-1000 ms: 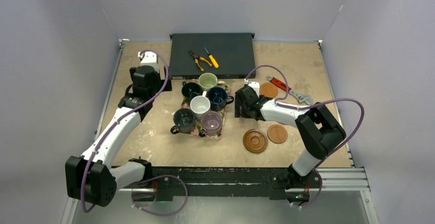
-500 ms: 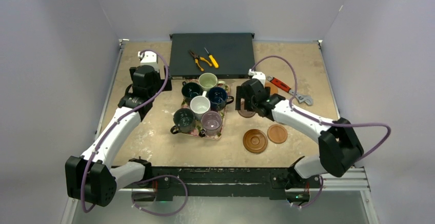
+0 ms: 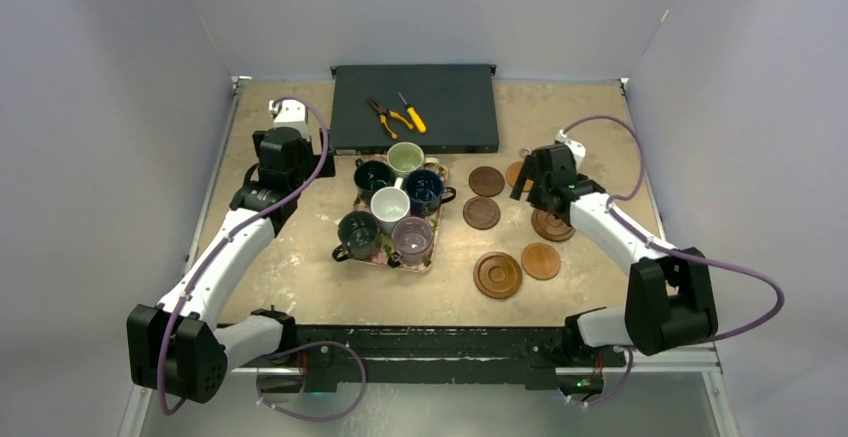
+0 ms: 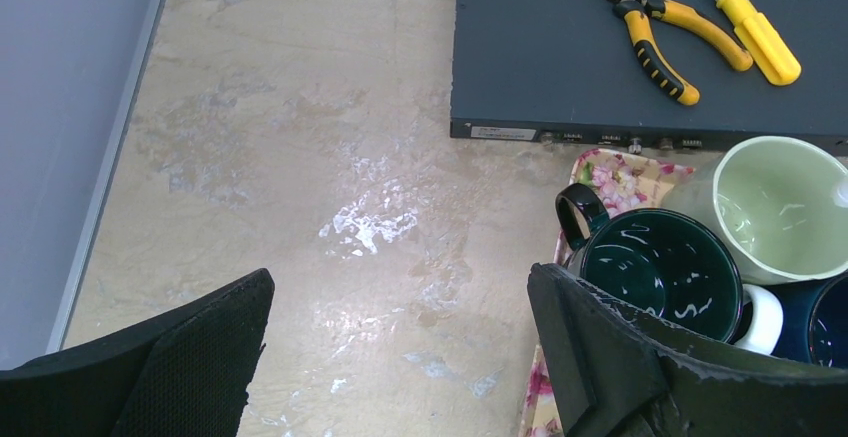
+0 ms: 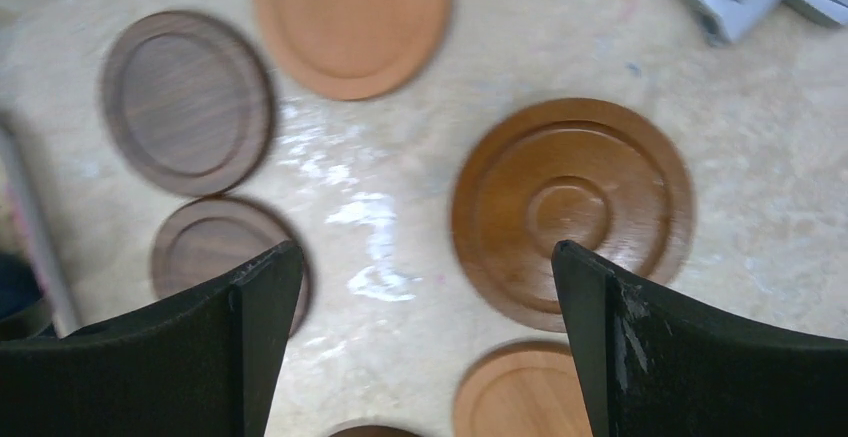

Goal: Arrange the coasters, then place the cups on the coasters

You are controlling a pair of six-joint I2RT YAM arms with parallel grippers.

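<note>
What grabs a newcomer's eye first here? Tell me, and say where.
Six handled mugs crowd a rectangular floral tray at the table's centre. To its right, six round wooden coasters lie spread out flat, with the right gripper hanging open above them. Yellow-handled pliers lie on the dark flat box at the back.

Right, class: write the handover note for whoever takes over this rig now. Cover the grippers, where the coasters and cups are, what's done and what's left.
Left gripper: jaws open, empty, over bare table left of the tray.
Right gripper: jaws open, empty, above the coasters.
All six coasters lie flat and unstacked on the table right of the tray.
All six cups stand on the tray.
Done: coasters are spread out.
Left: tidy their spacing if needed, then put one cup on each coaster. No cup is on a coaster yet.
</note>
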